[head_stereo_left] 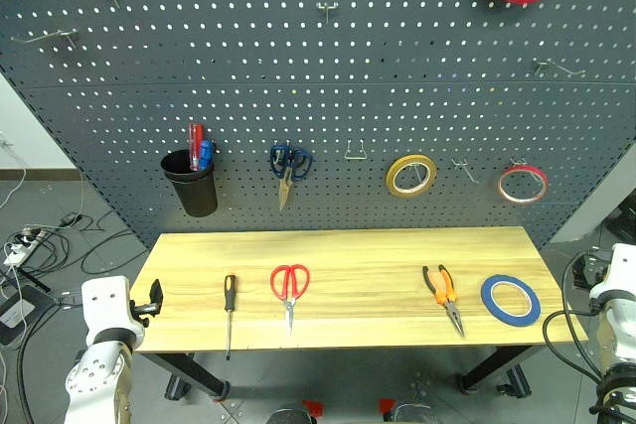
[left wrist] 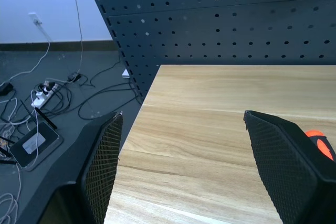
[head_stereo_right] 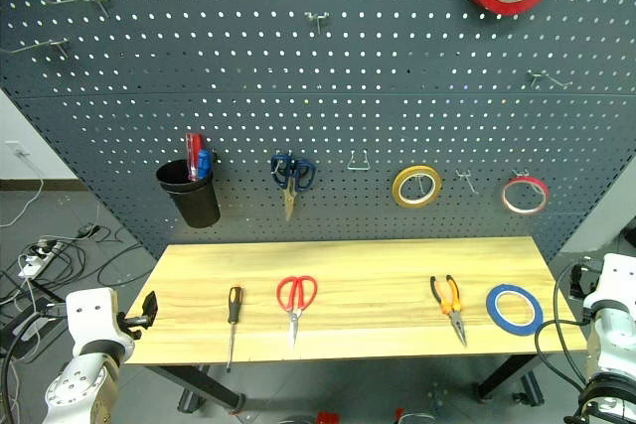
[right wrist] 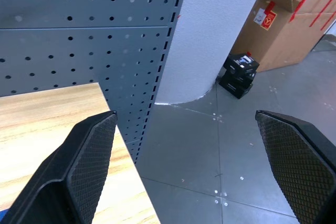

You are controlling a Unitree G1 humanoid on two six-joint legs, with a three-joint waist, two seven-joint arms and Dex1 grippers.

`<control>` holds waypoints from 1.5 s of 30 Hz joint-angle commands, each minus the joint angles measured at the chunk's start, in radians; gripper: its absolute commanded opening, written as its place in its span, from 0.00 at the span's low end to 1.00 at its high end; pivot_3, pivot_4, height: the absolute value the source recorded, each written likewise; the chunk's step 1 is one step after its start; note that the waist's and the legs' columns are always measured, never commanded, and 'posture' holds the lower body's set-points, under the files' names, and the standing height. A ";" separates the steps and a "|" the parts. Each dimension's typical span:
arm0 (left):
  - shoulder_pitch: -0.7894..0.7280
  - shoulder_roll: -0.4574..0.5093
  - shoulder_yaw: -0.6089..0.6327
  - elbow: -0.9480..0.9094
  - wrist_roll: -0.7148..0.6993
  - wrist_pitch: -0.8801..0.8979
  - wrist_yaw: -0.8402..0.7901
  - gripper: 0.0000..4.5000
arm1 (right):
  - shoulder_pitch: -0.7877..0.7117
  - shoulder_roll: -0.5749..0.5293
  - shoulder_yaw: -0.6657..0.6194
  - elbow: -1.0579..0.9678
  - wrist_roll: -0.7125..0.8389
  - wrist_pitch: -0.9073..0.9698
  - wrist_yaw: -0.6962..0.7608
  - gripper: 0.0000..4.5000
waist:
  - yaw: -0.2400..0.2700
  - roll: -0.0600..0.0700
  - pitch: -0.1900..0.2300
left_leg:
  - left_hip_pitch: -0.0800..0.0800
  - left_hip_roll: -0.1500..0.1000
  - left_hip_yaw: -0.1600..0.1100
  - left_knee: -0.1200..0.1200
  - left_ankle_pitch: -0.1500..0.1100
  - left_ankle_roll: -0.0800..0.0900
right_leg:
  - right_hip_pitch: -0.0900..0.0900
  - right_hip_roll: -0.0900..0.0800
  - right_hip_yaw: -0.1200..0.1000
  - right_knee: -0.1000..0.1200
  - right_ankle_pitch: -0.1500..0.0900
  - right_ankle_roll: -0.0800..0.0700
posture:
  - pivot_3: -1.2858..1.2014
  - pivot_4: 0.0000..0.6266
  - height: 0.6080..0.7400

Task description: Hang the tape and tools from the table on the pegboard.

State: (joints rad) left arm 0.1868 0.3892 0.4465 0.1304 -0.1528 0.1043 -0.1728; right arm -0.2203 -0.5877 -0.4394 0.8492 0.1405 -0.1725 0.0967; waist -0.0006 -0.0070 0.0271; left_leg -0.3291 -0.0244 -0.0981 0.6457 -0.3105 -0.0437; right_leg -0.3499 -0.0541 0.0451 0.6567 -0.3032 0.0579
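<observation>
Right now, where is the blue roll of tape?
In the head views, the blue tape lies flat on the table near its right end, just right of the orange-handled pliers.

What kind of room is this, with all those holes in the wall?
Probably a workshop. The holes belong to a pegboard for hanging tools, with blue-handled scissors on a hook, and a wooden table below holds pliers and a screwdriver.
</observation>
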 commanded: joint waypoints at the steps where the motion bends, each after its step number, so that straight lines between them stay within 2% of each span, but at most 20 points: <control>1: -0.002 0.028 -0.002 -0.026 0.019 -0.027 -0.008 0.86 | -0.030 -0.008 0.002 -0.025 0.008 -0.025 0.008 1.00 | 0.000 0.000 0.000 | 0.000 0.000 0.000 0.000 0.000 0.000 | 0.000 0.000 0.000 0.000 0.000 0.000 | 0.55 0.00 1.00; 9: 0.028 0.012 0.011 -0.074 -0.040 0.007 -0.052 0.86 | -0.012 0.014 0.035 -0.061 0.021 0.001 0.078 1.00 | 0.000 0.000 0.000 | 0.000 0.000 0.000 0.000 0.000 0.000 | 0.000 0.000 0.000 0.000 0.000 0.000 | 0.55 0.00 1.00; 15: 0.068 0.037 -0.037 -0.204 -0.059 0.066 -0.131 0.86 | 0.106 0.071 0.117 -0.315 0.047 0.164 0.221 1.00 | 0.001 0.000 0.001 | -0.001 0.001 -0.001 0.000 0.000 0.000 | 0.000 0.000 -0.001 0.000 0.000 -0.001 | 0.54 0.01 1.00; 20: 0.080 0.112 -0.126 -0.273 0.007 0.103 -0.200 0.86 | 0.233 0.117 0.163 -0.635 0.080 0.376 0.221 1.00 | 0.001 0.003 0.022 | 0.000 0.001 -0.001 0.000 0.000 0.000 | 0.000 0.000 -0.001 0.001 -0.001 -0.001 | 0.52 0.13 1.00; 28: -0.033 0.226 -0.275 -0.356 -0.046 0.127 -0.446 0.86 | 0.322 0.113 0.191 -0.995 0.115 0.780 0.192 1.00 | -0.008 0.003 0.126 | -0.004 0.003 -0.002 0.000 0.000 0.000 | -0.004 -0.001 -0.002 0.001 -0.001 -0.002 | 0.50 0.34 1.00; 31: -0.123 0.271 -0.347 -0.387 -0.124 0.200 -0.592 0.86 | 0.292 0.090 0.197 -1.021 0.119 0.876 0.195 1.00 | -0.020 0.003 0.149 | -0.012 0.004 -0.005 0.000 0.001 -0.001 | -0.011 -0.001 -0.004 0.003 -0.001 -0.002 | 0.50 0.39 1.00; 34: -0.207 0.276 -0.382 -0.394 -0.182 0.254 -0.658 0.86 | 0.251 0.068 0.212 -1.007 0.115 0.929 0.204 1.00 | -0.035 0.001 0.172 | -0.024 0.004 -0.005 0.002 0.001 -0.001 | -0.024 -0.003 -0.004 0.007 0.000 -0.002 | 0.50 0.42 1.00; 39: -0.346 0.265 -0.459 -0.371 -0.187 0.261 -0.737 0.86 | 0.158 0.028 0.243 -0.905 0.084 0.943 0.220 1.00 | -0.059 -0.002 0.204 | -0.034 0.004 -0.005 0.003 0.001 0.000 | -0.033 -0.002 -0.005 0.007 0.000 -0.002 | 0.50 0.46 1.00; 45: -0.442 0.249 -0.586 -0.386 -0.175 0.239 -0.848 0.86 | 0.057 -0.012 0.307 -0.748 0.046 0.937 0.272 1.00 | -0.063 -0.007 0.231 | -0.037 0.004 -0.002 0.003 0.001 0.000 | -0.036 -0.002 -0.003 0.007 0.000 -0.002 | 0.50 0.48 1.00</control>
State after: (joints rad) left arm -0.2414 0.6472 -0.1216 -0.2265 -0.3133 0.3603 -0.9933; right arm -0.1474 -0.5817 -0.1370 0.0756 0.2052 0.7734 0.3504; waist -0.0639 -0.0143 0.2583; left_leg -0.3659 -0.0202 -0.1005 0.6494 -0.3093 -0.0441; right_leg -0.3860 -0.0562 0.0419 0.6639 -0.3036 0.0563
